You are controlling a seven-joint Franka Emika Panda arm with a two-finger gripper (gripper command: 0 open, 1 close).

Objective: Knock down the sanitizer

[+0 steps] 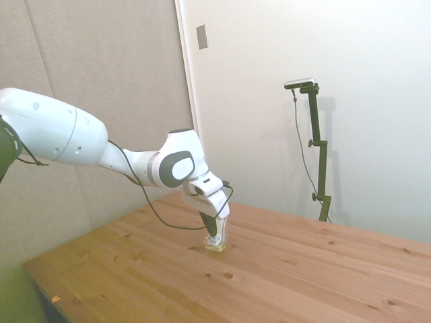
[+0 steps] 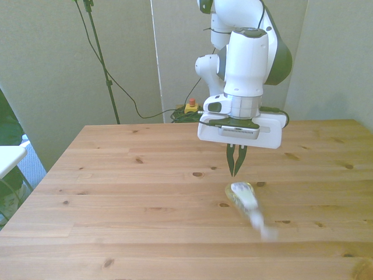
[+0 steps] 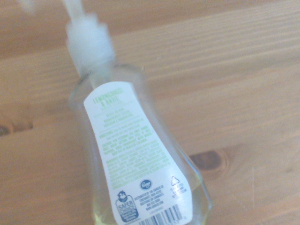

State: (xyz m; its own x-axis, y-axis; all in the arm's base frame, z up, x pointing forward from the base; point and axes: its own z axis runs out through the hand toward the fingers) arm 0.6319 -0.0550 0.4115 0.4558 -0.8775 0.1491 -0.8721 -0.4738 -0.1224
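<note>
A: Where's the sanitizer bottle (image 2: pixel 245 198) just now?

B: On the wooden table (image 2: pixel 116 198), in the front view just at 5 o'clock from the fingertips of the gripper (image 2: pixel 236 169). It looks tipped over or mid-fall there: its body is nearest the fingers and its white pump top (image 2: pixel 259 224), smeared by blur, points away toward 5 o'clock.

A: So the long axis runs from 11 to 5?

B: Roughly, in that view. The wrist view agrees: the back label (image 3: pixel 136 164) faces up at the camera and the pump end (image 3: pixel 89 40) leads away over the planks.

A: And from the side?

B: There the bottle (image 1: pixel 215 241) sits right at the fingertips, partly hidden behind them; I cannot tell whether they touch it.

A: The jaws?

B: Clenched together, pinching nothing, pointing straight down.

A: How far along, then?

B: I would judge the knock-down done or nearly so. Any further push should go toward 5 o'clock, along the fall.
</note>
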